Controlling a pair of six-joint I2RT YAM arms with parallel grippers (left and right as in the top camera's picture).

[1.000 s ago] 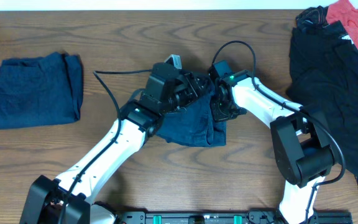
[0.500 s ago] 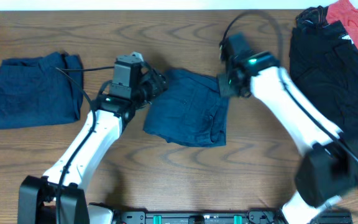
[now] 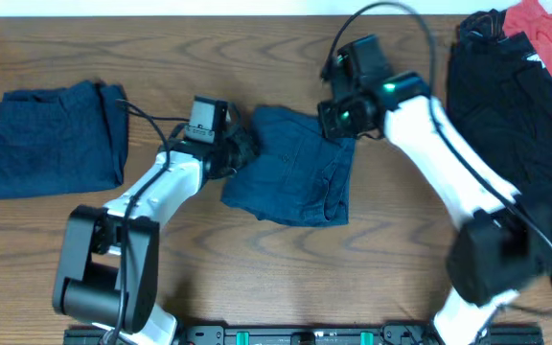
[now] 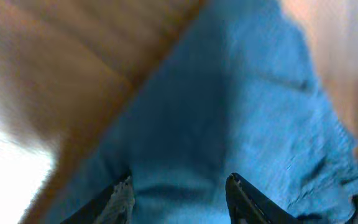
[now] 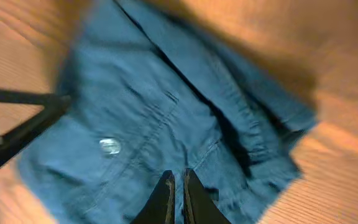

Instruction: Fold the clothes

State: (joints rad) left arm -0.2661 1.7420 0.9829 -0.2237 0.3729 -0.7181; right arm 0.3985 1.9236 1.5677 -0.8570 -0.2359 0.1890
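Note:
A folded dark navy garment (image 3: pixel 290 171) lies mid-table; the right wrist view shows its seams and a small pale button (image 5: pixel 109 147). My left gripper (image 3: pixel 244 150) is open at the garment's left edge, fingers spread over the blue cloth (image 4: pixel 179 193), holding nothing. My right gripper (image 3: pixel 338 120) hovers over the garment's upper right corner; its fingers (image 5: pixel 178 186) are shut together above the cloth, and I see nothing in them. A second navy garment (image 3: pixel 51 139) lies folded at the far left.
A heap of black clothes (image 3: pixel 511 125) covers the right end of the table, with a red cloth (image 3: pixel 544 29) at its back corner. Bare wood shows between the two navy garments and along the front edge.
Both arms have drawn back off the middle garment: the left one toward its left edge, the right one up and back to its upper right corner. The garment now lies uncovered.

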